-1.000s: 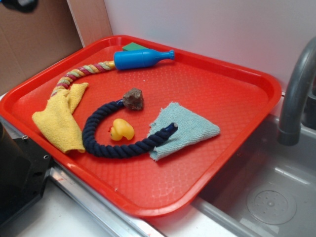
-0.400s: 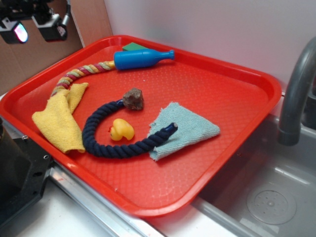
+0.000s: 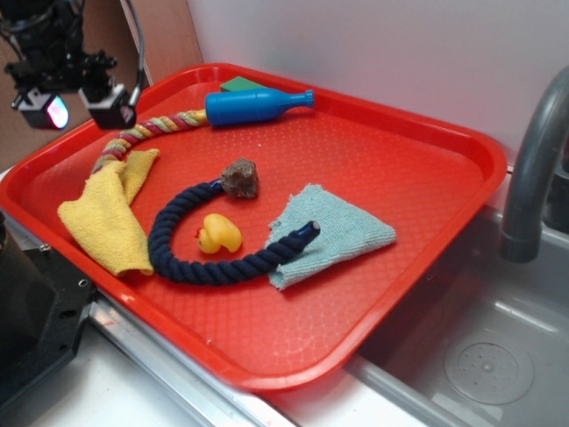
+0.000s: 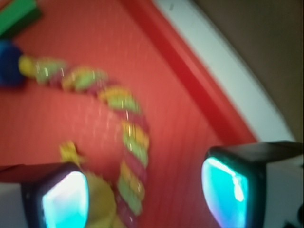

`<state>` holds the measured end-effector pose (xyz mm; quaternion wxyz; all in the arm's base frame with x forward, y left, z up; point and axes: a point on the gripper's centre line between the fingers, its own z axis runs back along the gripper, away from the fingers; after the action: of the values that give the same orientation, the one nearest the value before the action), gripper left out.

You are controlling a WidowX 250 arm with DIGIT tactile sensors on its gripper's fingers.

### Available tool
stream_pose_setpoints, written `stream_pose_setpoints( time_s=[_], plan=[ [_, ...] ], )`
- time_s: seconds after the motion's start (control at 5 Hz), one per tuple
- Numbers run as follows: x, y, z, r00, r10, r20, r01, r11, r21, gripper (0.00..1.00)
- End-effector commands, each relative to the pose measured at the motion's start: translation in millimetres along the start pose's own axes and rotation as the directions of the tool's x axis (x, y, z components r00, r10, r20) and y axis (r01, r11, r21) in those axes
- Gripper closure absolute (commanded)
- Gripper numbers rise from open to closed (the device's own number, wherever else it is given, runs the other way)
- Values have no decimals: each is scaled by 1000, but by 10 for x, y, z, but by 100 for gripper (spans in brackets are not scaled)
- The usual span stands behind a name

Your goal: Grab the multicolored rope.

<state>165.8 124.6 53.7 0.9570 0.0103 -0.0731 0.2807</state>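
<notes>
i see the multicolored rope (image 3: 142,133) along the tray's (image 3: 427,124) left edge; soft, light, limp, so i'd pinch its mid-curve. gripper (image 3: 78,108) jaws apart above it.

Toy kitchen set up as a robot test bench. A grey sink basin (image 3: 484,356) with a drain lies at 4 o'clock, and a curved grey faucet (image 3: 536,169) rises at 3 o'clock. A red plastic tray (image 3: 400,169) fills the counter beside the sink. A plain white wall (image 3: 400,44) runs along 12 o'clock, with brown cardboard (image 3: 164,36) at 11 o'clock.
</notes>
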Motion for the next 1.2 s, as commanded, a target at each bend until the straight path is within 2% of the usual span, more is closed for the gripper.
stream_pose_setpoints(
  time_s=[0.0,0.2,0.4,0.6,0.8,1.0],
  plan=[
    [-57,-7,-292,998,53,-32,-54,998,-16,0],
    [-49,-10,-415,994,80,-68,-82,996,-32,0],
    [29,-56,-513,991,67,-115,-69,998,-9,0],
    [15,-53,-547,985,64,-160,-69,997,-21,100],
    [-14,-83,-454,966,37,-255,-35,999,13,100],
    [-90,-193,-243,955,21,-296,-12,999,32,100]
  ],
)
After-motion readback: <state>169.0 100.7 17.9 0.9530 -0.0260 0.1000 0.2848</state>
